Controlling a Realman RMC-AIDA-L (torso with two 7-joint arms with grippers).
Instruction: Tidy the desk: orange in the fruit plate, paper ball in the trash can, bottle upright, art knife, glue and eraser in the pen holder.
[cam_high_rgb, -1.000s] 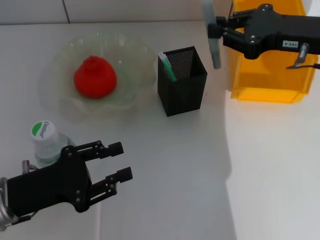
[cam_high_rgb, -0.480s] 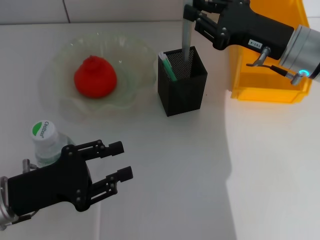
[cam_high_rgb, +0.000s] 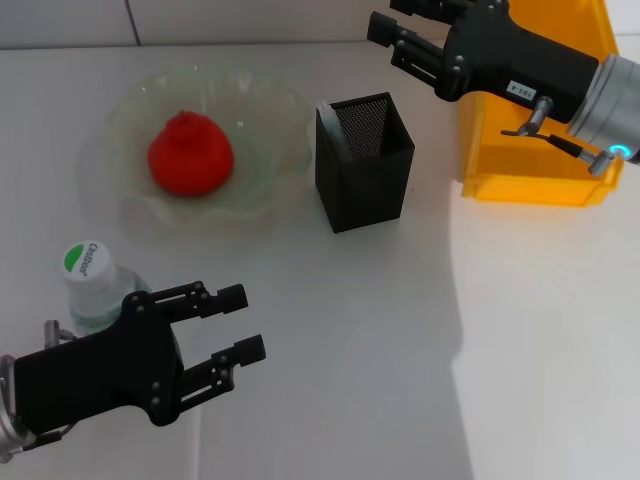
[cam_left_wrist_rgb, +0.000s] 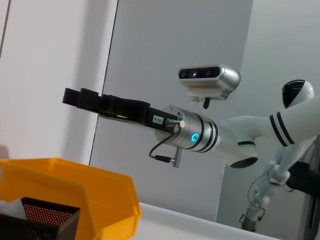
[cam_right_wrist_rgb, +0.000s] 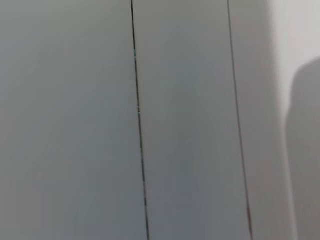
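orange (cam_high_rgb: 190, 153) is in the fruit plate (cam_high_rgb: 268, 105), bottle (cam_high_rgb: 90, 280) upright, pen holder (cam_high_rgb: 364, 165) at 1 o'clock, both my left fingers (cam_high_rgb: 238, 321) and right fingers (cam_high_rgb: 395, 30) spread empty — looks nearly done.

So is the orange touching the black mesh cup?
Apart. The head view shows the orange sitting in the fruit plate, with plate rim and bare table between it and the pen holder.

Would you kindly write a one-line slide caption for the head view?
Right gripper open above the pen holder; orange in the fruit plate, bottle upright beside the idle left gripper.
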